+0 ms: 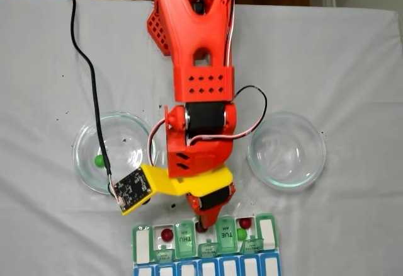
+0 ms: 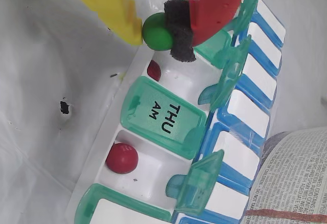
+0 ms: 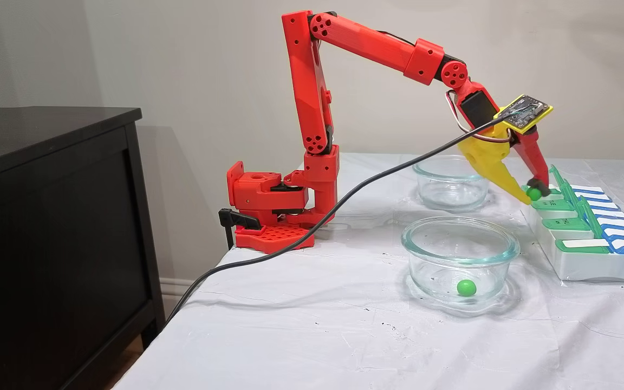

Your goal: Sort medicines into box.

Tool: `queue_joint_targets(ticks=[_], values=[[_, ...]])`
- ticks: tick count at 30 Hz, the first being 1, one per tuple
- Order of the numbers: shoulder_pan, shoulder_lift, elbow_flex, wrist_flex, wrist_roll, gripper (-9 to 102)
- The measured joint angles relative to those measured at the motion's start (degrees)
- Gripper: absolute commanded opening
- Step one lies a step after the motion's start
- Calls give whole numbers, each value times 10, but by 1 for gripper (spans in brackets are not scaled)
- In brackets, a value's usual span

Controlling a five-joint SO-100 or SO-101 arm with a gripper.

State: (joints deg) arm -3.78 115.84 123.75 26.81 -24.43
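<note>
Gripper: the gripper [image 2: 162,34] has one yellow finger [image 2: 110,6] and one red finger with a black pad [image 2: 180,29]. It pinches a green ball [image 2: 157,31] tight between them.
Green ball held: it sits just above an open cup of the pill box [image 3: 588,260], near the THU lid [image 2: 163,116]. In a fixed view it shows at the tip of the yellow finger [image 3: 533,193].
Pill box: it lies flat on the white table cover [image 1: 352,68], at the bottom edge in a fixed view [image 1: 143,246]. It has a green row of lids and a blue row [image 2: 255,106] beside it. Some green lids stand up open; THU and TUE [image 1: 225,236] are closed.
Red balls: one [image 2: 122,158] lies in the open cup next to THU. Another [image 2: 154,70] lies in the cup on the other side of THU, under the gripper. A third [image 1: 244,223] is near the TUE lid.
Other green balls: one [image 1: 241,234] is in the pill box by TUE. One [image 3: 466,287] lies in the near glass bowl [image 3: 459,238].
Far glass bowl: [image 3: 447,189] stands apart from the near one.
Arm: the red arm [image 3: 312,92] reaches over from its base to the pill box.
Cable: a black cable [image 3: 301,233] hangs from the gripper's camera board.
</note>
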Motion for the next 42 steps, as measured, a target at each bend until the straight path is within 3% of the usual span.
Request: queue_joint_targets(ticks=[17,19,32,42], values=[[0,-30,-1,-98,4,0],[0,-30,-1,-101,0,7],[-18,-30,24,-104,-33,24],[-14,-5,34,-72,-47,20]])
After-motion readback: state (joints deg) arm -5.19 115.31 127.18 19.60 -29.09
